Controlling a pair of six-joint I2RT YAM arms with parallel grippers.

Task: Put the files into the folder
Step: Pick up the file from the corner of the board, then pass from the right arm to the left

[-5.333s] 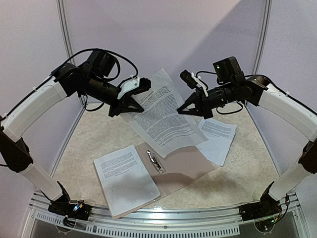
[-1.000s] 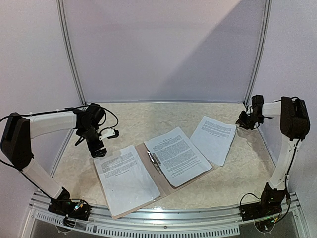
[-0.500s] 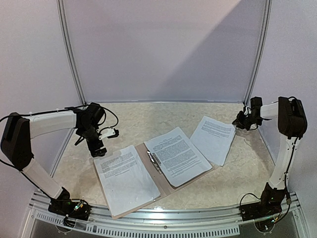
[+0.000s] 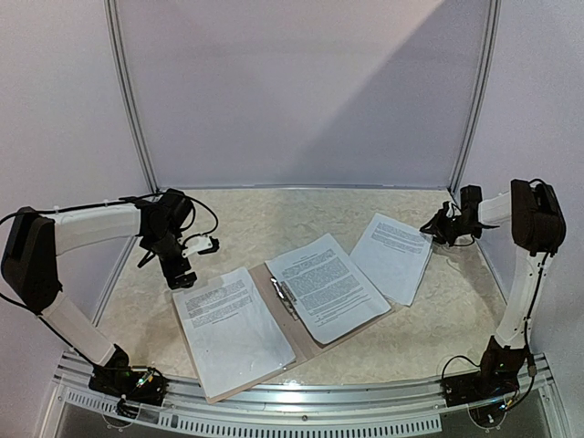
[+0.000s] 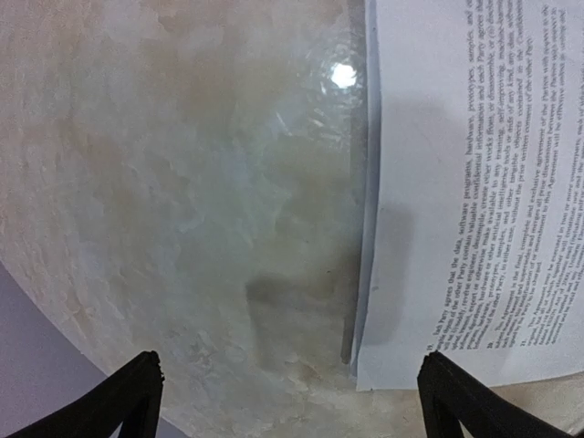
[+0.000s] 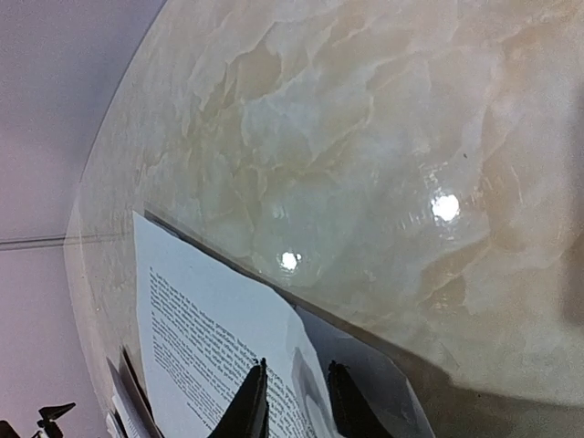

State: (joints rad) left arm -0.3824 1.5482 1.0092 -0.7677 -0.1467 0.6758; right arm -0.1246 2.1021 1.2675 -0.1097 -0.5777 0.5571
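Top external: we read left gripper fingers spread wide; right gripper fingers nearly together at loose file, grip indeterminate.

White arm shells; black joints, cables, fingers.

Marbled beige tabletop inside a pale booth.
The glossy cream-and-tan stone-look surface fills the middle of the overhead view, with round lamp glints shining on it in the wrist views. A plain lilac-white back panel stands at 12 o'clock, with slim metal uprights at 11 and 1 o'clock. Pale side walls close in at 9 and 3 o'clock, and a ribbed aluminium rail runs along the edge at 6 o'clock.
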